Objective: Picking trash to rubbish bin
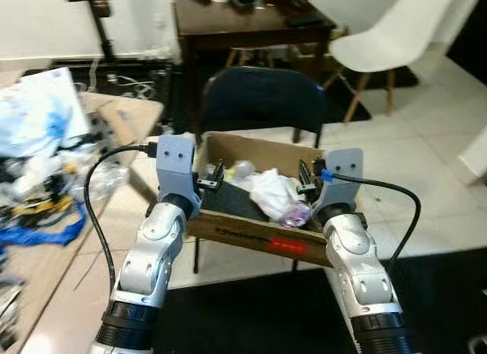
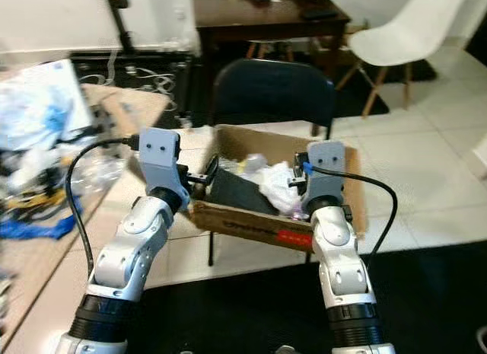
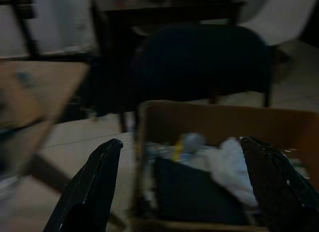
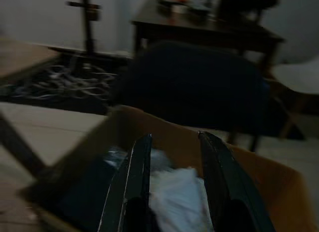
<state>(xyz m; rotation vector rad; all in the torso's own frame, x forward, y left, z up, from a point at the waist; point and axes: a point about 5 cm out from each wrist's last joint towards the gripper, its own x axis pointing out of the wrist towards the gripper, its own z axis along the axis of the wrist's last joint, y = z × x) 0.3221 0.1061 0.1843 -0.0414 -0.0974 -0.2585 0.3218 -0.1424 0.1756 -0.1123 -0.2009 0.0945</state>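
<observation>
Both your grippers hover at the cardboard box (image 1: pixel 259 236) serving as bin, left gripper (image 1: pixel 211 177) spread wide, right gripper (image 1: pixel 307 180) narrowly parted and empty, white crumpled trash (image 1: pixel 272 192) already inside; next, seek further trash on the cluttered table (image 1: pixel 114 217).

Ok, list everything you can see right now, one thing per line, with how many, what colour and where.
cardboard box: one, brown with a red label, on the dark chair, between the two grippers
crumpled trash: one pile, mostly white, inside the box
dark chair: one, dark blue, under and behind the box
white chair: one, white with wooden legs, far right
dark table: one, dark brown, beyond the dark chair
wooden table: one, light brown, on the left, piled with clutter
plastic bag: one, white and blue, on the wooden table
left gripper: black fingers, open, at the box's left rim
right gripper: black fingers, slightly apart, over the box's right side
</observation>
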